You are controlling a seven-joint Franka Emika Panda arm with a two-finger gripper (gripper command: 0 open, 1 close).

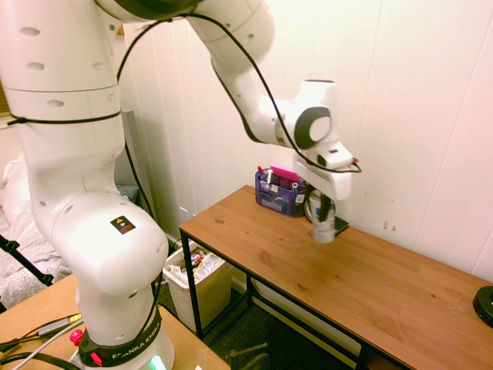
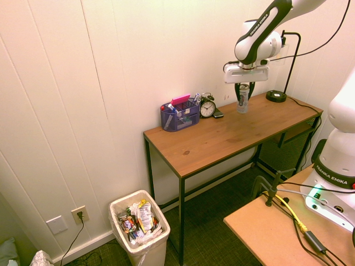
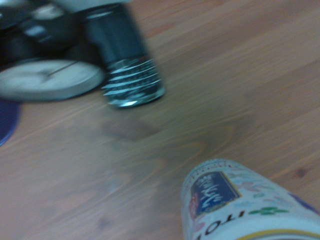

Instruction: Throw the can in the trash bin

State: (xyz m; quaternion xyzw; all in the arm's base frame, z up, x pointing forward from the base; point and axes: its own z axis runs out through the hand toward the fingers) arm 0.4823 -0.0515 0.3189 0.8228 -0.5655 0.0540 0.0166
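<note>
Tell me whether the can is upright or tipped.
Upright. The can hangs vertically in the shut gripper above the table, its top up between the fingers.

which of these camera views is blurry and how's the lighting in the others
Wrist view: smeared by motion, with the clock and the can both soft. First exterior view: warm light, the white arm washed out, the gripper and can blurred by motion. Second exterior view: sharp and evenly lit, down to the trash bin.
</note>
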